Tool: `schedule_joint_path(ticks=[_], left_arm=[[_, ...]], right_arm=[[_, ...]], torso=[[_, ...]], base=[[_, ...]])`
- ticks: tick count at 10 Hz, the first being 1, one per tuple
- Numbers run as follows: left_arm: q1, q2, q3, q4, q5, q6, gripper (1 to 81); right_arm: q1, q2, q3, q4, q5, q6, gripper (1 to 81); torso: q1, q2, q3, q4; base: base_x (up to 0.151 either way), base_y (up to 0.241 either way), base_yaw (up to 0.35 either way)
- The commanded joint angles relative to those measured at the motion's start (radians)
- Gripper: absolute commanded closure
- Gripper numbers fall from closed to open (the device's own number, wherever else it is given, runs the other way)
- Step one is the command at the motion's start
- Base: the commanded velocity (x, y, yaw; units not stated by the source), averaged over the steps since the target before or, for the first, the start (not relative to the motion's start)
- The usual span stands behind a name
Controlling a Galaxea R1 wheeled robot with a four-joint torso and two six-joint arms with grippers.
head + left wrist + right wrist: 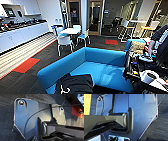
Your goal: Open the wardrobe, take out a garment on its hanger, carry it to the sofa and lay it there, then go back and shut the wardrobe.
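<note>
Grippers: neither wrist view lets the fingers be made out, so whether either gripper is wide, narrow or holding something cannot be told. The left wrist view looks past the robot's dark plate to dark carpet and an orange patch of floor. The right wrist view looks past the same kind of plate to dark carpet, with a yellow surface at one edge.

Head view, largest to smallest. The floor is dark carpet with orange-red rectangles, one near the pale striped strip along the counter and one farther back. The sofa, bright blue with a low back, stands directly ahead, its seat facing the camera. A long white kitchen counter runs along the left wall. Behind the sofa stand a white table and white-and-teal chairs. At the right edge is a person, one hand resting on a control rig just beside the sofa's arm. The garment, black fabric, lies bunched at the near edge of the sofa seat; what appears to be a white hanger hook shows against it.
</note>
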Motion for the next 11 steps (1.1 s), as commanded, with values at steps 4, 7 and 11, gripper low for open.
schedule_joint_path(ticks=[4, 7, 11], left_arm=[[-0.033, -0.014, 0.007, 0.007, 0.027, -0.001, 1.0], [-0.033, -0.012, 0.007, 0.007, 0.027, 0.0, 1.0], [-0.033, -0.009, 0.007, 0.006, 0.029, -0.001, 1.0]], right_arm=[[0.02, 0.003, 0.002, -0.002, -0.065, 0.001, 1.0], [0.02, 0.003, 0.002, 0.0, -0.065, 0.001, 1.0], [0.019, 0.003, 0.003, 0.0, -0.065, 0.001, 1.0]], torso=[[0.001, 0.0, 0.0, 0.0], [0.001, -0.001, 0.0, 0.0], [0.001, -0.001, 0.0, 0.0]], base=[[-0.094, 0.0, 0.0], [0.0, 0.0, 0.0], [0.0, 0.0, 0.0]])
